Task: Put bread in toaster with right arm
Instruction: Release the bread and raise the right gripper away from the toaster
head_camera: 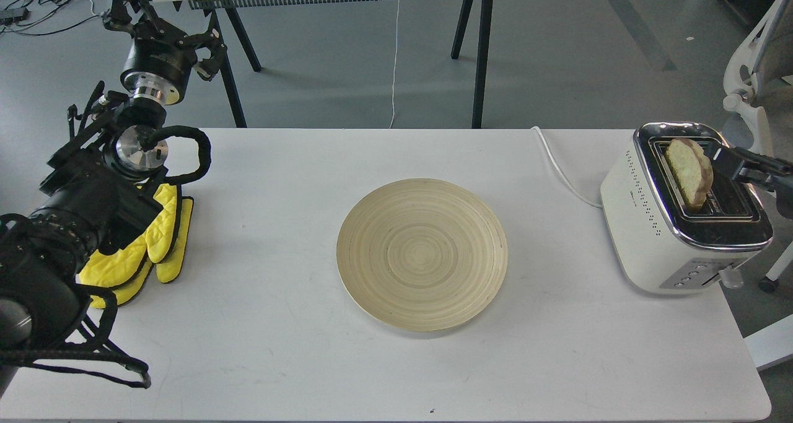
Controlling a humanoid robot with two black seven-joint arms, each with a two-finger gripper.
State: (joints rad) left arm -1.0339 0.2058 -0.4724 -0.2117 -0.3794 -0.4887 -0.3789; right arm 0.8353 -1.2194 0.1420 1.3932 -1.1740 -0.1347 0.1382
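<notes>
A: Where is the bread (689, 170) seen?

B: It is seen standing on edge in the left slot of the toaster (675, 225), tilted a little, with most of the slice raised above the chrome top.

A: Is it being held?

B: The right gripper (722, 158) is placed against the slice's right side, coming in from the right edge of the view. Whether its jaws are closed on the bread or merely beside it cannot be told; the fingers are dark and seen end-on.

A: And the toaster itself?

B: It is set at the right end of the white table (310, 361), with its white cord (560, 169) led off toward the back edge.

A: What else is carried by the table?

B: A round bamboo plate (422, 253) is laid at the centre, well apart from the toaster. Yellow oven mitts (152, 243) are piled at the left, partly covered by the left arm.

A: The left gripper (164, 23)?

B: It is raised beyond the table's far left corner, its jaws spread apart, with nothing held.
</notes>
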